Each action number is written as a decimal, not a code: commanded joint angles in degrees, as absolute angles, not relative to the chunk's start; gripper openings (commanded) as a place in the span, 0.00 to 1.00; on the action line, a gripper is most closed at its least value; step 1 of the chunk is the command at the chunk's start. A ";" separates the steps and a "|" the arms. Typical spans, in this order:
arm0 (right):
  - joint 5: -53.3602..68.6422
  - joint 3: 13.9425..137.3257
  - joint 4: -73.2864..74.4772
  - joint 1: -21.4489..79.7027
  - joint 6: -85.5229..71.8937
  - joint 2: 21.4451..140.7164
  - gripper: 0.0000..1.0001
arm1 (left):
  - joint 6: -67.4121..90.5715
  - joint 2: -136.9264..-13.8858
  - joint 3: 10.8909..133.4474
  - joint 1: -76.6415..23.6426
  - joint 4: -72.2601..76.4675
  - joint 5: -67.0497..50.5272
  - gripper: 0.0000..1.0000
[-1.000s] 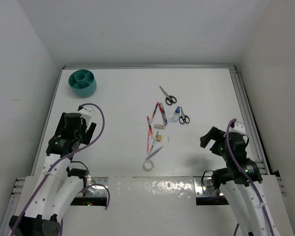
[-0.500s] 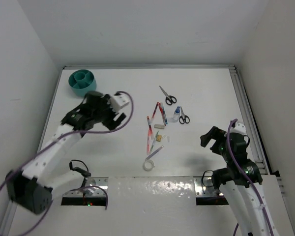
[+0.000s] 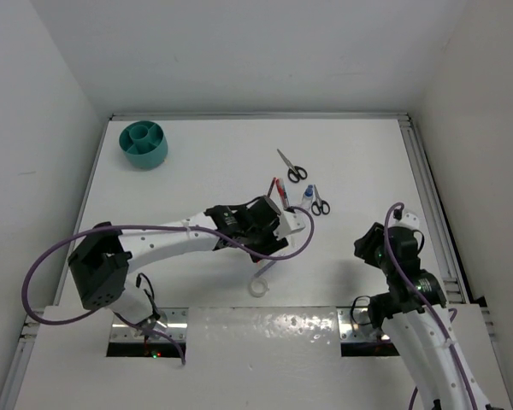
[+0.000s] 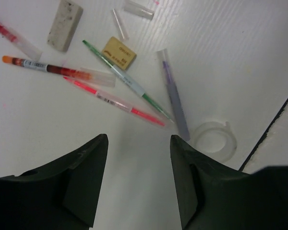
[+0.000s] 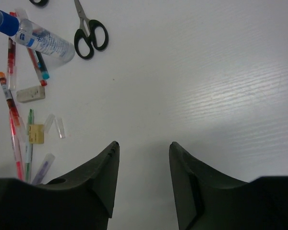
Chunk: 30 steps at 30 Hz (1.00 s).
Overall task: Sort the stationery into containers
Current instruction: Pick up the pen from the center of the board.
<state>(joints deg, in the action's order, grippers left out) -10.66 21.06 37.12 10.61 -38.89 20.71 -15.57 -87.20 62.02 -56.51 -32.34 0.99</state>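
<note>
Well, on the tabletop (image 3: 197,179) I see the teal organiser cup (image 3: 144,143) at its far-left corner. My right gripper (image 5: 144,148) hangs near the right edge, fingers released and empty, 2 pairs of scissors (image 5: 83,24) beyond it. My left gripper (image 4: 139,143), half open and closing, hovers over the pens (image 4: 113,98) and tape ring (image 4: 207,126).
</note>
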 commanded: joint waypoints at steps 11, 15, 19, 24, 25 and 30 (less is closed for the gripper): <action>-11.43 20.83 35.25 10.46 -39.55 17.23 0.48 | 12.54 -91.31 62.48 -51.86 -24.17 6.40 0.30; -10.81 20.30 34.63 10.37 -39.20 17.14 0.50 | 14.50 -94.12 65.03 -49.92 -25.57 5.45 0.30; -10.81 20.04 33.84 10.46 -38.59 17.31 0.51 | 17.31 -97.81 66.44 -50.62 -29.17 6.59 0.33; -10.55 19.78 33.31 10.46 -37.97 17.75 0.52 | 19.95 -99.23 66.45 -50.54 -29.88 8.96 0.34; -10.46 19.78 33.31 10.37 -37.88 17.84 0.52 | 20.13 -99.84 66.53 -50.62 -29.97 9.31 0.35; -10.46 19.86 33.31 10.37 -37.79 18.46 0.52 | 20.57 -103.97 69.08 -50.36 -32.69 9.76 0.35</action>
<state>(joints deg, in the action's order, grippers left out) -10.48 19.90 35.51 10.61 -38.54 17.82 19.03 -102.24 66.06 -50.26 -31.31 8.69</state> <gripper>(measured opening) 0.524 0.346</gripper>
